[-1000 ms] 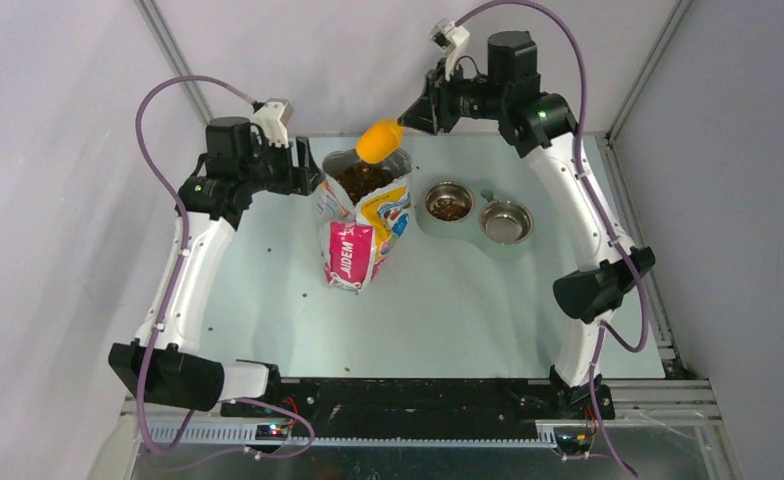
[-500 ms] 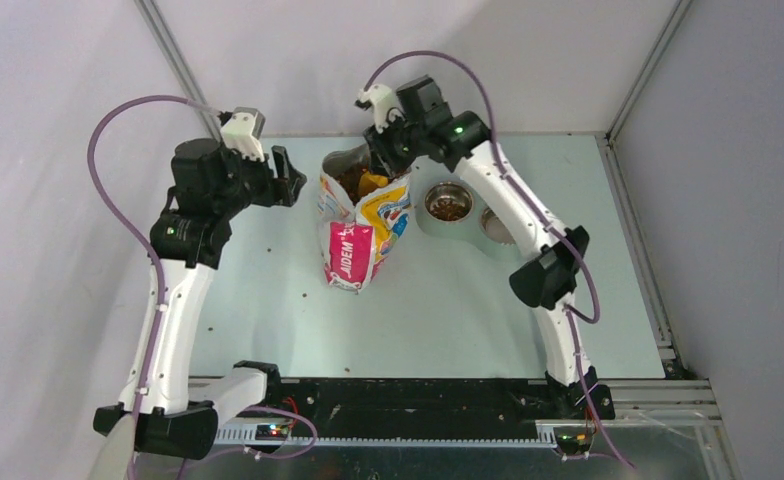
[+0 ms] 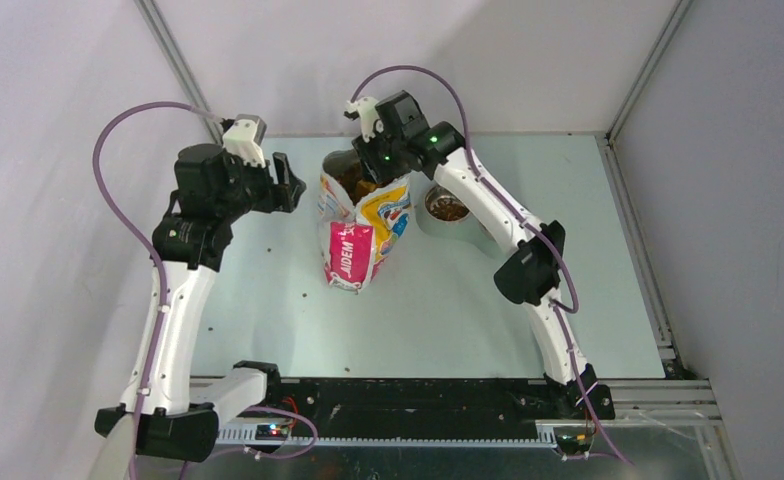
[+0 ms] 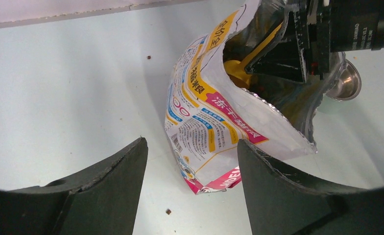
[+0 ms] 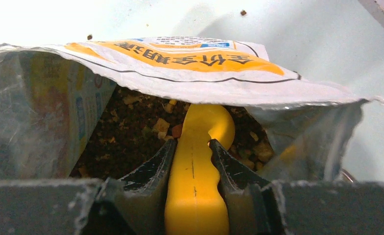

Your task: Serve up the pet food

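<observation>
The pet food [image 5: 126,132] is dark brown kibble filling the open cartoon-cat bag [image 3: 363,215], which stands upright mid-table. More pet food [image 3: 450,209] lies in the left steel bowl. My right gripper [image 5: 192,143] is shut on the handle of the yellow scoop [image 5: 195,186], reaching into the bag's mouth with the scoop head down among the pellets. In the top view the right gripper [image 3: 370,168] sits over the bag opening. My left gripper [image 4: 190,142] hangs open, a short way left of the bag [image 4: 214,122], holding nothing.
A grey double-bowl feeder [image 3: 423,222] stands right of the bag, its right bowl mostly hidden under my right arm. A few stray pellets [image 4: 168,211] lie on the pale table [image 3: 268,300]. Walls close in the back and sides.
My right arm has swung the scoop down from above the bag into its mouth. My left gripper has drawn back to the left, away from the bag's rim.
</observation>
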You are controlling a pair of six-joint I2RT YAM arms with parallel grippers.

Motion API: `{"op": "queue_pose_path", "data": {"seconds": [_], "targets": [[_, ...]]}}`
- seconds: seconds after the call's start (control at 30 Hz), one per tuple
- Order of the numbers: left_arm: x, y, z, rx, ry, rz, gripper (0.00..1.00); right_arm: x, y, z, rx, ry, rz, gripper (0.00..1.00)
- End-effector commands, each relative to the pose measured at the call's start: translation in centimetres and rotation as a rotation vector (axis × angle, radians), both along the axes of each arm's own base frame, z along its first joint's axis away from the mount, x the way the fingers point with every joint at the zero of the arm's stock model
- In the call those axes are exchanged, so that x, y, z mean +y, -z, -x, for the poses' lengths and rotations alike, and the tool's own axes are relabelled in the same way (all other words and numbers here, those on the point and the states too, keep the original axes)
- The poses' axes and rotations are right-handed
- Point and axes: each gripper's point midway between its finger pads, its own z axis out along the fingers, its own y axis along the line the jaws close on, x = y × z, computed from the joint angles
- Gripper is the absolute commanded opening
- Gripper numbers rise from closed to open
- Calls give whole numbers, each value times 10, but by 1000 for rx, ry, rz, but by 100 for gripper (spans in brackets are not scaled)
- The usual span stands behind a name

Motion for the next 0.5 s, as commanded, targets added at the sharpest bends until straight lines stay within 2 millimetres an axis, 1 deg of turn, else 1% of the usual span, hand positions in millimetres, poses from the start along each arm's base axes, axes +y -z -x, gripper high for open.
{"op": "queue_pose_path", "data": {"seconds": [0.0, 0.03, 0.1, 0.17, 0.2, 0.23, 0.3, 0.37, 0.47], "targets": [[4, -10, -5, -29, -12, 20, 74, -21, 52, 3, 39, 3, 174, 0], [3, -10, -6, -26, -13, 26, 74, -20, 58, 9, 63, -16, 181, 0], [4, -8, -6, -19, -17, 37, 74, -22, 79, 26, 139, -42, 209, 0], [5, -7, -6, -14, -21, 40, 74, -19, 87, 37, 196, -66, 195, 0], [6, -6, -6, -13, -22, 37, 74, -16, 87, 41, 216, -78, 182, 0], [6, -6, -6, -11, -24, 36, 74, -9, 85, 50, 258, -109, 141, 0], [7, -5, -6, -9, -27, 35, 75, 1, 77, 63, 315, -159, 69, 0], [8, -4, -7, -5, -30, 34, 74, 9, 67, 71, 351, -200, 6, 0], [8, -2, -10, 6, -33, 39, 74, 15, 56, 74, 389, -222, -60, 0]]}}
